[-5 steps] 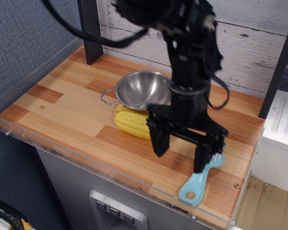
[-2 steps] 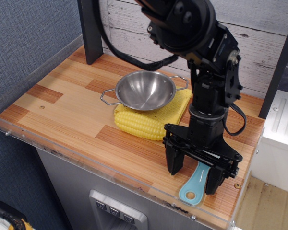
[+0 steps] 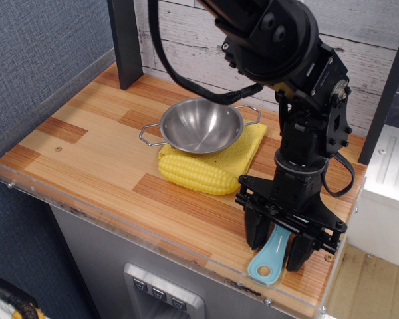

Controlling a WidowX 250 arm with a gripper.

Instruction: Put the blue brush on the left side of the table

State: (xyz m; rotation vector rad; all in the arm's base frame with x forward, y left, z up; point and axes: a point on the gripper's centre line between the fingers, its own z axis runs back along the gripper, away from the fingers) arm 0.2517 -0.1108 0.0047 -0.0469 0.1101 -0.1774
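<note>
The blue brush (image 3: pixel 269 256) lies flat at the front right corner of the wooden table (image 3: pixel 86 139), its handle with the oval hole pointing at the front edge. Its bristle end is hidden behind my arm. My gripper (image 3: pixel 277 243) points down and is open, one finger on each side of the brush handle, low over the tabletop. The jaws straddle the handle without closing on it.
A steel bowl with wire handles (image 3: pixel 201 125) sits on a yellow cloth (image 3: pixel 246 147) at mid-table. A corn cob (image 3: pixel 196 174) lies just in front of it. A dark post (image 3: pixel 126 43) stands at the back left. Clear acrylic edging (image 3: pixel 120 216) runs along the front.
My gripper has moved right and down, from in front of the corn to over the brush handle. Its fingers now straddle the handle. The brush has not moved.
</note>
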